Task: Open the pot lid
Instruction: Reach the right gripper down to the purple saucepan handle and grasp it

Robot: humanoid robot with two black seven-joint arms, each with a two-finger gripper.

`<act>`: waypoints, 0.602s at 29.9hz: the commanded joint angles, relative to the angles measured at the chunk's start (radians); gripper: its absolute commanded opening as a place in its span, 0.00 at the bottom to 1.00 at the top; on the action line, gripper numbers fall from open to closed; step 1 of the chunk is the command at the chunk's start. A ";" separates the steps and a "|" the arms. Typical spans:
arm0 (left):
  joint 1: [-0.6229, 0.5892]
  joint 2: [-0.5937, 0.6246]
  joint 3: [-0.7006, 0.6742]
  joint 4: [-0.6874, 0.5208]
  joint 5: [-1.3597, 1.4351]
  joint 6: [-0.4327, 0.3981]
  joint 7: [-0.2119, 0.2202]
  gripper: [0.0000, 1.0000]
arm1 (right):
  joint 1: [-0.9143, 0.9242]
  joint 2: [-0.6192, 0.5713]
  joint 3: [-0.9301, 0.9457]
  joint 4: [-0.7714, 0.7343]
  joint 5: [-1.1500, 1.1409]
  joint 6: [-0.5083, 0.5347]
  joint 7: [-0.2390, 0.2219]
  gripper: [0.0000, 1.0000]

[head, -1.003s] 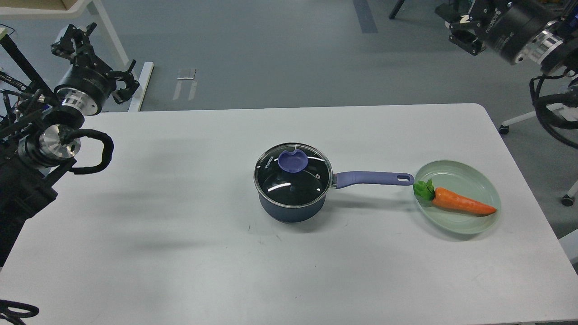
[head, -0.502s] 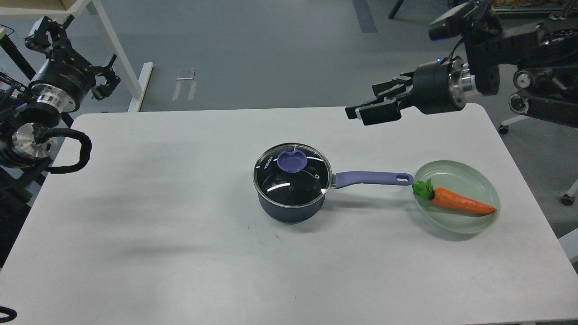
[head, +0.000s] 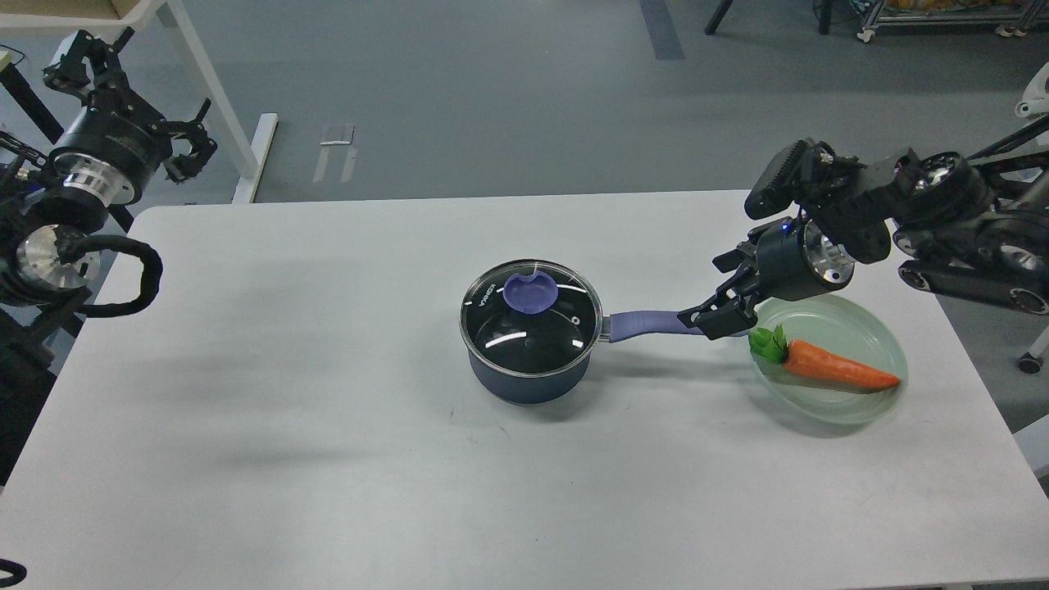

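Swung down and inward within the last half-second: right gripper [head: 715, 318], dropped from above the table's far edge to the far end of the pot's handle [head: 647, 321], just beside the rim of the pale green plate [head: 869, 410]. Fingers dark and overlapping the handle end; whether spread, pinched, or touching the handle could not be told.

Stayed put: pot [head: 531, 373], sitting near the middle of the white table [head: 287, 426], handle pointing right toward the plate. Lid [head: 533, 318] seated flat on the pot, lavender knob [head: 531, 292] toward its far side, untouched.

Rested on the plate: orange carrot [head: 840, 369], green top nearest the handle end, tip pointing right.

Barely shifted: left gripper [head: 123, 86], raised beyond the table's far left corner, well apart from pot and lid, prongs splayed apart with nothing between them.
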 commanded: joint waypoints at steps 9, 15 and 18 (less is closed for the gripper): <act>0.000 -0.001 0.000 0.000 0.040 -0.011 -0.001 1.00 | -0.094 0.026 0.000 -0.041 -0.018 -0.045 0.000 0.99; 0.000 0.000 0.000 0.000 0.041 -0.011 -0.001 1.00 | -0.098 0.052 0.000 -0.032 -0.009 -0.100 0.000 0.93; -0.002 0.005 0.000 0.000 0.041 -0.014 -0.001 1.00 | -0.083 0.052 0.000 -0.010 -0.009 -0.102 0.000 0.91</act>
